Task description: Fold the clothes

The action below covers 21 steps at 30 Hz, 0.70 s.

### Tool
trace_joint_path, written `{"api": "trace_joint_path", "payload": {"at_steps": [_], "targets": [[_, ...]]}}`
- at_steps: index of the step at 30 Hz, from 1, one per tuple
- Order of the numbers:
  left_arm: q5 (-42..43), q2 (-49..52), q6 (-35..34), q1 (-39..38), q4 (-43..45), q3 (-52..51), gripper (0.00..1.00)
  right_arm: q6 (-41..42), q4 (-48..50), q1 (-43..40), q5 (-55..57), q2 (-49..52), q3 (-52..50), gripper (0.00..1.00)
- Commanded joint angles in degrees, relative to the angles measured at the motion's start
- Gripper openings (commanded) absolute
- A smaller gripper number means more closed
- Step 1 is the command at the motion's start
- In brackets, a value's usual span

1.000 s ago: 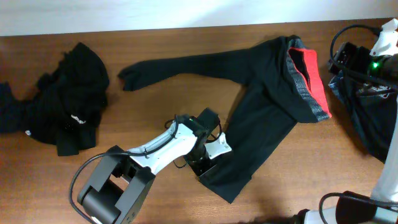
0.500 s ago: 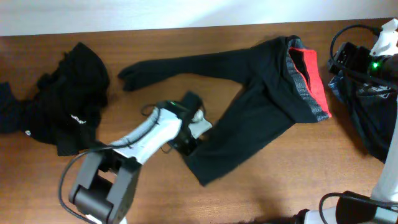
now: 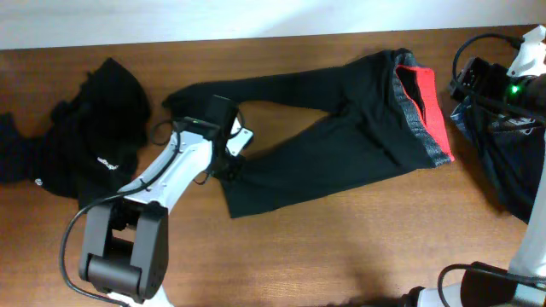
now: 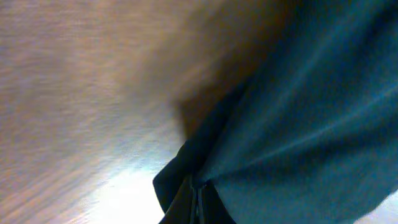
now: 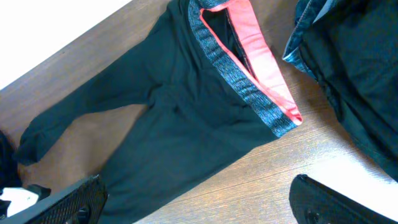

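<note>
Black long trousers (image 3: 341,136) lie across the table middle, with a grey knit waistband and red lining (image 3: 426,111) at the right. My left gripper (image 3: 229,164) is shut on the hem of the lower trouser leg, near the upper leg's end (image 3: 183,101). The left wrist view shows the pinched dark cloth (image 4: 261,137) over the wood. My right gripper (image 5: 199,202) is open, high above the table; its view shows the trousers (image 5: 168,118) and waistband (image 5: 249,68) below.
A heap of black garments with small white logos (image 3: 94,141) lies at the left. A dark navy garment (image 3: 503,162) lies at the right edge, also in the right wrist view (image 5: 354,68). Cables and the right arm's gripper (image 3: 495,81) sit at the back right.
My left gripper has dragged the lower trouser leg's hem up and to the left, swinging that leg toward the upper leg. The right arm has not moved.
</note>
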Motion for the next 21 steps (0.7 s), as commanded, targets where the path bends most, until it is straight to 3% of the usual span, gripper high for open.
{"api": "trace_joint_path", "payload": {"at_steps": [1, 18, 19, 20, 21], "targets": [[-3.8, -0.3, -0.3, 2.4, 1.7, 1.0, 0.01, -0.8, 0.0, -0.2, -0.8, -0.1, 0.2, 0.99], [-3.6, -0.3, -1.6, 10.9, 13.7, 1.0, 0.01, -0.8, 0.0, -0.2, -0.8, -0.1, 0.2, 0.99], [-3.6, -0.3, -1.6, 11.0, 13.7, 1.0, 0.11, -0.8, 0.0, -0.2, -0.8, -0.1, 0.2, 0.99], [-3.6, -0.3, -1.6, 11.0, 13.8, 1.0, 0.27, -0.8, 0.0, -0.2, -0.8, -0.1, 0.2, 0.99], [-3.6, -0.3, -1.6, 11.0, 13.9, 1.0, 0.56, -0.8, 0.0, -0.2, -0.8, -0.1, 0.2, 0.99]]}}
